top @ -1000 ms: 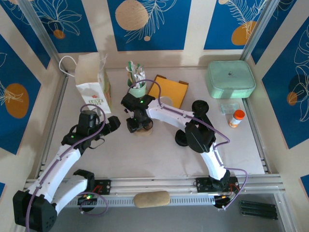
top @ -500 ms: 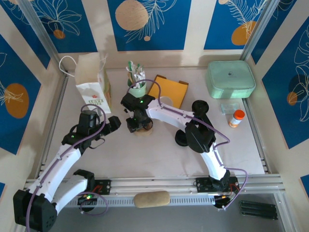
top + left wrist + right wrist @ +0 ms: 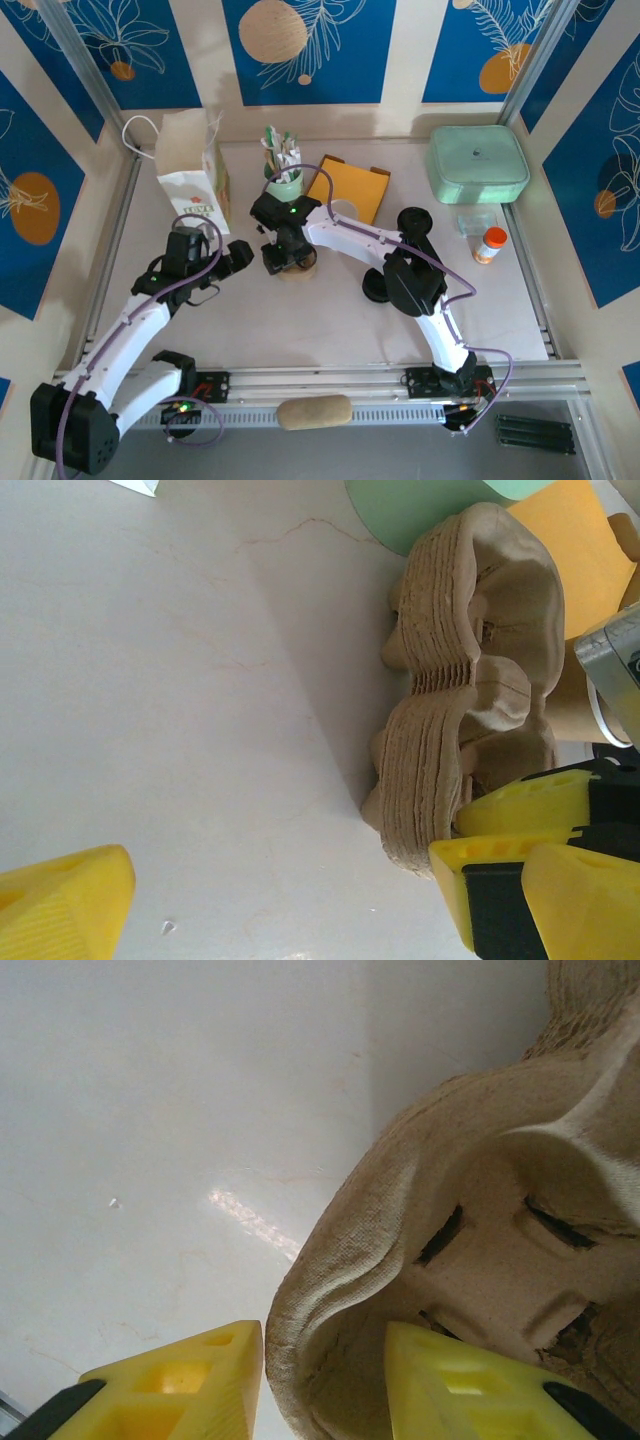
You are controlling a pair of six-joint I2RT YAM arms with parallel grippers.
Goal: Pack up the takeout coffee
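A stack of brown moulded-pulp cup carriers (image 3: 440, 740) stands mid-table, under my right gripper (image 3: 285, 262). Seen from the right wrist, my right gripper (image 3: 325, 1380) straddles the rim of a carrier (image 3: 480, 1210) pocket. One yellow finger is outside and one inside, part open around the rim. The takeout coffee cup (image 3: 572, 695), kraft brown with a white band, stands just behind the carriers, and from above its white inside (image 3: 343, 209) shows. A black round lid (image 3: 378, 288) lies by the right arm. My left gripper (image 3: 235, 255) hangs open just left of the carriers, holding nothing (image 3: 280, 900).
A white paper bag (image 3: 190, 175) stands at the back left. A mint-green cup of utensils (image 3: 285, 178) and an orange envelope (image 3: 355, 188) are behind the carriers. A mint-green box (image 3: 478, 163), a small clear tub (image 3: 476, 222) and an orange-capped bottle (image 3: 488, 244) sit at the right.
The left arm has crept slightly toward the carriers. The right gripper stays in place on the carrier stack.
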